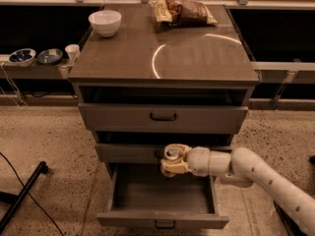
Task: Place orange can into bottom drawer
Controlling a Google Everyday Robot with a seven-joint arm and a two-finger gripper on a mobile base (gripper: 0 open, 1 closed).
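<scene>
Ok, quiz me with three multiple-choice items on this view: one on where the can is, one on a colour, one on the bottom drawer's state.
1. Where is the can? A on the cabinet top; B in the gripper, over the bottom drawer; C on the floor.
2. The bowl on the cabinet is: A white; B red; C black.
3. The bottom drawer is: A shut; B pulled open; C removed.
Key: 1 B, the gripper is shut on it above the drawer box. 2 A, it is plain white. 3 B, its grey inside shows.
</scene>
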